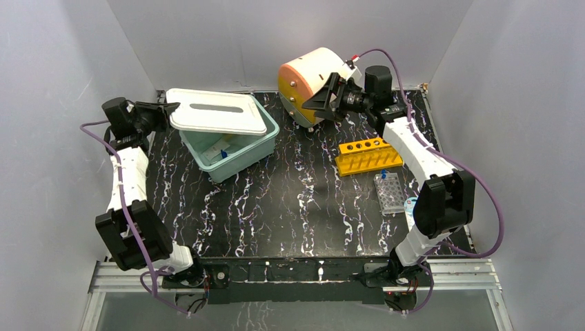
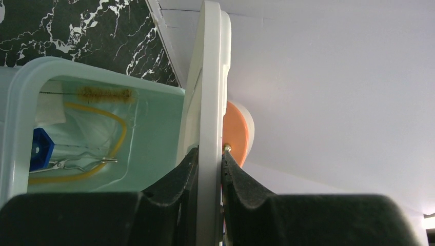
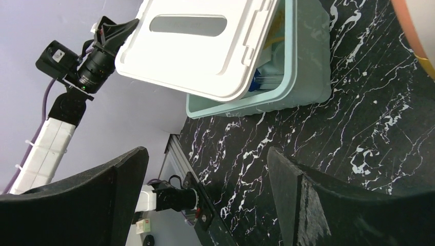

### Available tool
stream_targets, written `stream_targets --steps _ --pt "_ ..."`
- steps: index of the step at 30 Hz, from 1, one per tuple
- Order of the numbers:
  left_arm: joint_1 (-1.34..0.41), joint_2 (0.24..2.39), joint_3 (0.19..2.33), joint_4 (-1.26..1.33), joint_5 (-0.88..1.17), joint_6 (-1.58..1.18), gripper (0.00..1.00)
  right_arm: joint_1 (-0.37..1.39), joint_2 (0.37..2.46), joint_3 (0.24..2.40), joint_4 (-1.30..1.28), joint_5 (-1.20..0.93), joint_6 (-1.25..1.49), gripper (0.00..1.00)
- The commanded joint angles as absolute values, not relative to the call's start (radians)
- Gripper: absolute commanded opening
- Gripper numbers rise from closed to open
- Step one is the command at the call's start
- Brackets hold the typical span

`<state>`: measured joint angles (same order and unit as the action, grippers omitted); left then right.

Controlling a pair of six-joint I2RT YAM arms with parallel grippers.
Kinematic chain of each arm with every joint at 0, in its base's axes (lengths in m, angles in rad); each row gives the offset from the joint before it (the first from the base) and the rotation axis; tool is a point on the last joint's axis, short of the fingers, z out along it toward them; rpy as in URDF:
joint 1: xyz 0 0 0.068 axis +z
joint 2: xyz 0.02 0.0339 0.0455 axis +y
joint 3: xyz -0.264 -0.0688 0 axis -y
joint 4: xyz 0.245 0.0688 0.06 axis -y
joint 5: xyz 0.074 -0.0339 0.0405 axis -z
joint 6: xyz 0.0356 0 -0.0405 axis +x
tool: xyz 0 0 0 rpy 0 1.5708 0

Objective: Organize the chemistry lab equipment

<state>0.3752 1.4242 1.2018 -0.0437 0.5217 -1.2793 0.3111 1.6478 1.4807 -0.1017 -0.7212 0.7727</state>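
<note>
Left jaws clamped on the white lid edge, lid held part-way over the teal bin. Right jaws wide open beside the orange drum. Brown brush and forceps in bin. Yellow rack and well plate on counter.

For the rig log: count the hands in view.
2: left hand shut on the lid above the bin; right hand open beside the orange drum. None hidden.

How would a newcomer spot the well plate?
On the right half of the marbled table, beside the right arm, find the yellow holed rack. Nearer the front edge lies the clear well plate: flat, transparent, gridded, unlike the opaque rack.
</note>
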Motion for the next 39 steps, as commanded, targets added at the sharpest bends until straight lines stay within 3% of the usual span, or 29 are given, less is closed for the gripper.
stream_targets --steps 1,6,15,26,35,39 --pt "0.360 1.378 1.153 -0.028 0.474 -1.328 0.00 0.325 1.606 1.479 -0.011 -0.692 0.773 0.94" --pt "0.324 1.338 1.093 -0.042 0.454 -1.325 0.02 0.351 1.630 1.497 -0.009 -0.684 0.770 0.93" --pt "0.320 1.282 1.095 -0.212 0.383 -1.193 0.52 0.382 1.653 1.517 -0.045 -0.671 0.736 0.93" --pt "0.320 1.241 1.151 -0.486 0.245 -1.041 0.69 0.434 1.681 1.568 -0.179 -0.571 0.610 0.93" --pt "0.322 1.252 1.122 -0.505 0.239 -1.002 0.85 0.474 1.734 1.632 -0.266 -0.520 0.528 0.93" --pt "0.324 1.281 1.123 -0.488 0.265 -0.990 0.87 0.524 1.792 1.731 -0.384 -0.412 0.443 0.93"
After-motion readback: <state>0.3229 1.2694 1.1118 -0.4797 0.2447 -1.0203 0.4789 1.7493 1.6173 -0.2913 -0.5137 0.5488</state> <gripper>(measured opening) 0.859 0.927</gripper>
